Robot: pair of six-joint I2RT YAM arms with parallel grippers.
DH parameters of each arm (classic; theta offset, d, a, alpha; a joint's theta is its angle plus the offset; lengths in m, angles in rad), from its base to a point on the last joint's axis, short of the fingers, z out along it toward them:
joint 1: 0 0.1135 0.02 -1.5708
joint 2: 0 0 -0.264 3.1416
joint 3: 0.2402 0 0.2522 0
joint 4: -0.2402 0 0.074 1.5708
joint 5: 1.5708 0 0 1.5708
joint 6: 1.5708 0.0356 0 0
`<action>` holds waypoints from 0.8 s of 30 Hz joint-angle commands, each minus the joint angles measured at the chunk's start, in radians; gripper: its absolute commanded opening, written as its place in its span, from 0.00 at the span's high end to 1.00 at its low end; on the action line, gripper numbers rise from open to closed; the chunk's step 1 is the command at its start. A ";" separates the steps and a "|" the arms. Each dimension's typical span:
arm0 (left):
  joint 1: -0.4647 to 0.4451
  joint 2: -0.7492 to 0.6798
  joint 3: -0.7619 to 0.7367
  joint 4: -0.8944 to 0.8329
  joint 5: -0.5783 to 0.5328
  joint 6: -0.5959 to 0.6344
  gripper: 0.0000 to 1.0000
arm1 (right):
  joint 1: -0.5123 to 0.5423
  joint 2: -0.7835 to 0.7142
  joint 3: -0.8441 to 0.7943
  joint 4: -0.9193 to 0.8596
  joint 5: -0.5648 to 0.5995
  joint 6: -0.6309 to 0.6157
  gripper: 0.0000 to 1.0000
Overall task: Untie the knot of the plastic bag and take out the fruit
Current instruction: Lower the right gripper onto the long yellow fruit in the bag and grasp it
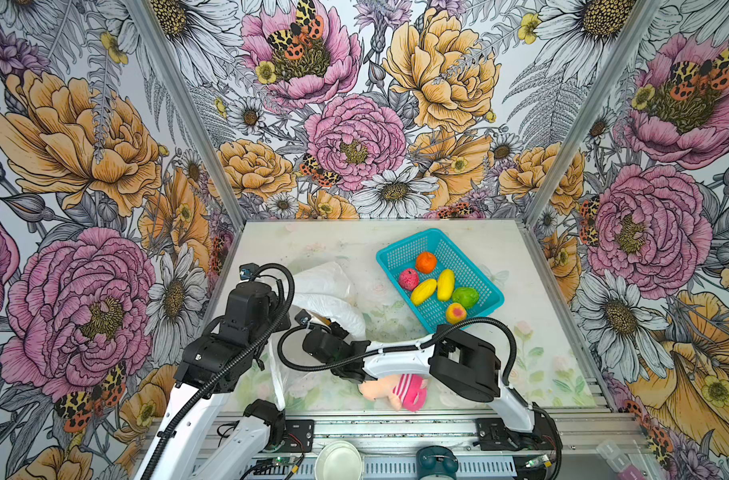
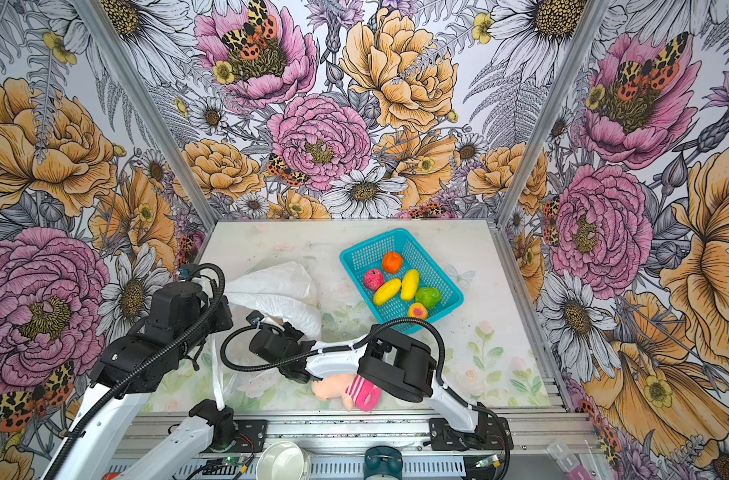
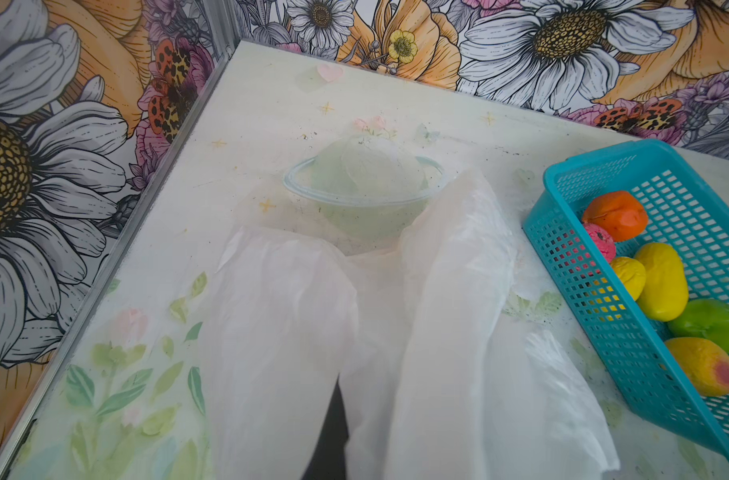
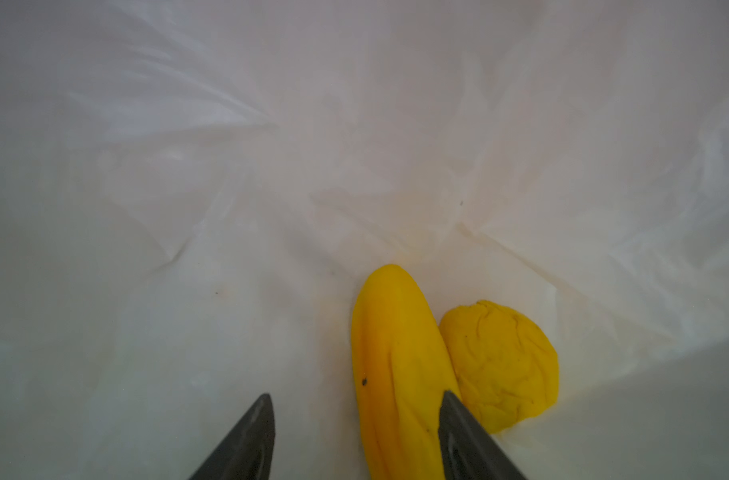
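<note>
The white plastic bag [image 1: 329,291] [image 2: 277,286] lies crumpled left of the middle in both top views. My left gripper [image 3: 334,432] is shut on the plastic bag [image 3: 450,291], whose film drapes over the fingers and hides most of them. My right gripper [image 4: 355,395] is open inside the bag. A long yellow fruit [image 4: 396,353] lies between its fingers, against one of them. A round yellow fruit [image 4: 504,361] rests beside it. Several more fruit [image 1: 435,286] sit in the teal basket [image 1: 396,255]. The knot is out of view.
The basket [image 3: 629,332] stands right of the bag, near the back. A pink-striped plush doll [image 1: 396,390] lies at the front under my right arm. A loose strip of the bag [image 1: 277,382] trails toward the front rail. Flowered walls close three sides.
</note>
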 commanded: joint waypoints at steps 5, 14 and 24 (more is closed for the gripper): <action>-0.012 -0.016 -0.010 0.023 -0.019 -0.007 1.00 | -0.044 0.069 0.083 -0.129 0.062 0.070 0.17; -0.014 -0.015 -0.010 0.023 -0.021 -0.007 1.00 | -0.084 0.105 0.082 -0.149 0.016 0.115 0.12; -0.015 -0.017 -0.010 0.023 -0.024 -0.007 1.00 | -0.091 0.067 0.055 -0.140 -0.049 0.134 0.49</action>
